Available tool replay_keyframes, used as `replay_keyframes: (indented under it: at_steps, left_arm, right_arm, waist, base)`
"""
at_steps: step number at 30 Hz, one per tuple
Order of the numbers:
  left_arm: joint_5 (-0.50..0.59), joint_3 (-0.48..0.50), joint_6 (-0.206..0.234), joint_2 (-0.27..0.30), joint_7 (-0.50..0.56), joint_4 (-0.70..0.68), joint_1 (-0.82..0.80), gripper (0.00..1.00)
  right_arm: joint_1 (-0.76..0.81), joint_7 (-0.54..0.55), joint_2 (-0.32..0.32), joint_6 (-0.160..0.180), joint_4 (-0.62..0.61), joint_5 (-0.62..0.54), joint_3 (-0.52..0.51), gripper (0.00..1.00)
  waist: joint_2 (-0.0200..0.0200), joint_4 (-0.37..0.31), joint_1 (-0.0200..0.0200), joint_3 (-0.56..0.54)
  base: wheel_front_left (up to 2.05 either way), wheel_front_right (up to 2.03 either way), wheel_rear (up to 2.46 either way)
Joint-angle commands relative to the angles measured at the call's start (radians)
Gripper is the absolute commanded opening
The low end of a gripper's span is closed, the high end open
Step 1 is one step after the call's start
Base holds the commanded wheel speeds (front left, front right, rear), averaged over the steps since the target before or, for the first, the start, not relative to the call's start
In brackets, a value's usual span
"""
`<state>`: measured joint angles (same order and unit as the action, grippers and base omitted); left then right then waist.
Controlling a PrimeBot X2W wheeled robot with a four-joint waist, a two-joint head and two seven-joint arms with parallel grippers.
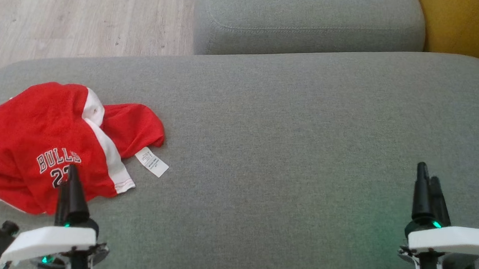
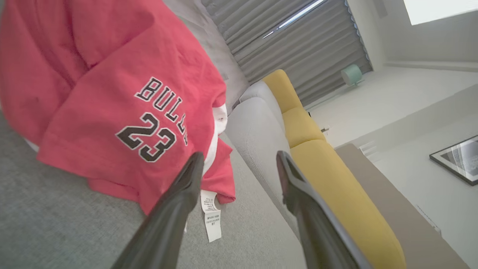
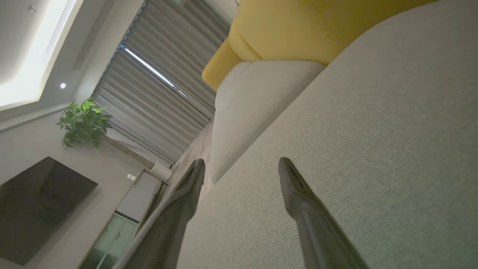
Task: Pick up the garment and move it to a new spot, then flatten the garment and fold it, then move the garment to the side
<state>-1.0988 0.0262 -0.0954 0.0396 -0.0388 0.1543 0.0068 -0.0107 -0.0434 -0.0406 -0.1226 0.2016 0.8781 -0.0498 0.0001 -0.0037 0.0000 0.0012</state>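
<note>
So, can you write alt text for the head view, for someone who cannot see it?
A crumpled red and white Bulls garment lies at the left of a grey sofa cushion, its label sticking out. The open left gripper is by its near edge; the open right gripper is over bare cushion, lower right.

- Grey cushion (image 1: 290,125), broad and flat, spreads out ahead of the left gripper (image 1: 71,172).
- Red garment (image 1: 32,145) lies crumpled on it, just ahead of that gripper.
</note>
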Motion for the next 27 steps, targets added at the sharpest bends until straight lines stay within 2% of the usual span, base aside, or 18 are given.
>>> replay_keyframes:
  at_steps: [1, 27]
  left_arm:
    - [0.028, 0.006, 0.003, 0.007, -0.015, -0.042, -0.029, 1.0]
    - [0.493, -0.125, 0.021, 0.008, -0.092, -0.111, -0.023, 1.0]
  right_arm:
    - [-0.052, -0.011, -0.006, -0.004, -0.045, -0.032, 0.015, 1.0]
    - [-0.053, -0.088, -0.007, -0.005, -0.085, -0.455, 0.113, 1.0]
  waist:
    - [-0.0001, 0.0, 0.0, 0.0]
    - [-0.0001, -0.011, 0.0, 0.006]
  base:
    - [0.0, 0.0, 0.0]
    - [0.0, 0.0, 0.0]
